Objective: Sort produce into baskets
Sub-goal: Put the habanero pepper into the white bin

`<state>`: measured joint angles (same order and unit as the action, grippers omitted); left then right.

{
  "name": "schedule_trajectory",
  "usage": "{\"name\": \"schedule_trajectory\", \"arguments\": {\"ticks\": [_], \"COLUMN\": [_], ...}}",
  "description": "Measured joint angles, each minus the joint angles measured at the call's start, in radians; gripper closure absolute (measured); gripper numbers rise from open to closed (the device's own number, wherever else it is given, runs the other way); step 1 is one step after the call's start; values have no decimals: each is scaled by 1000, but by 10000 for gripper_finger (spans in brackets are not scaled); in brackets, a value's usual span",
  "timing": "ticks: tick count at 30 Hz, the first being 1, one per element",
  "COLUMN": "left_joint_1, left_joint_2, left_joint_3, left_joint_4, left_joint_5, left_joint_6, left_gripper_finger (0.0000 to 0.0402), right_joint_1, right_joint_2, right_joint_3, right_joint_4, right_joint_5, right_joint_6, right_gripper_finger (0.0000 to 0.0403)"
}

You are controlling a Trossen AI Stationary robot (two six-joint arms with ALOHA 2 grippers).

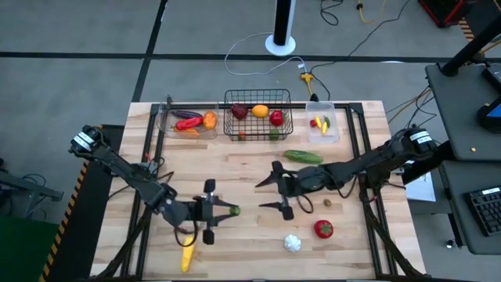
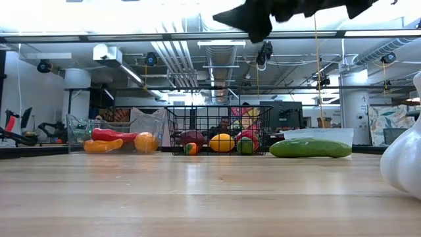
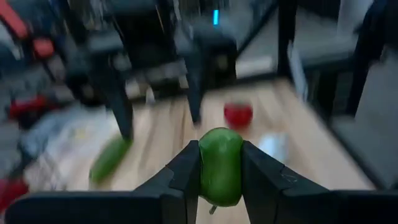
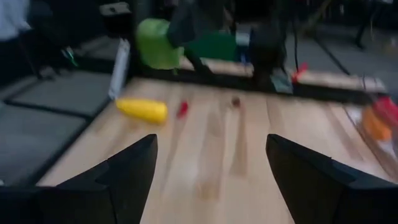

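Note:
My left gripper [image 1: 227, 210] is shut on a small green round fruit [image 3: 219, 165] above the table's near left part; the fruit also shows in the right wrist view [image 4: 158, 42]. My right gripper [image 1: 268, 193] is open and empty above the table's middle, facing the left gripper. On the table lie a green cucumber [image 1: 303, 157], a red tomato [image 1: 323, 229], white garlic [image 1: 292, 243] and a yellow piece [image 1: 186, 258]. The black wire basket [image 1: 258, 98] and two clear bins [image 1: 166, 117] [image 1: 333, 133] stand along the far edge, each holding produce. My left gripper pinches the green fruit by its two opposite sides [image 3: 202, 163] between the two fingers [image 3: 186, 177]. The fingers come nearly level from the table's left. The fruit's rounded end sticks out past the fingertips, and it is lifted clear of the table.
A small brown piece [image 1: 328, 202] lies right of my right gripper. A small red bit [image 4: 181, 109] lies near the yellow piece [image 4: 142, 109]. The garlic [image 2: 404, 164] is close to the near edge. Bare wood lies between the grippers and the baskets.

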<state>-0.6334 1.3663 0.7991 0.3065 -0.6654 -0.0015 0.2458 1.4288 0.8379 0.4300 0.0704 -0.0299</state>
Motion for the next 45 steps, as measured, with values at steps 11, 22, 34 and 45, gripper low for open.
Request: {"name": "schedule_trajectory", "arguments": {"ticks": [11,22,34,45], "left_joint_1": [86,114,114,128], "left_joint_2": [56,107,118,118], "left_joint_3": [-122,-110,-110,-110], "left_joint_4": [623,643,644,678], "left_joint_5": [-3,-7,-6,-5], "left_joint_6": [-49,-158,-169,-175], "left_gripper_finger": [325,325,325,325], "right_joint_1": [23,25,15,2], "right_joint_2": [13,129,157,157], "right_joint_3": [-27,48,107,107], "right_joint_4": [217,283,278,279], "right_joint_5": [4,8,8,8], "right_joint_6": [34,56,57,61], "right_gripper_finger": [111,121,157,201]}}
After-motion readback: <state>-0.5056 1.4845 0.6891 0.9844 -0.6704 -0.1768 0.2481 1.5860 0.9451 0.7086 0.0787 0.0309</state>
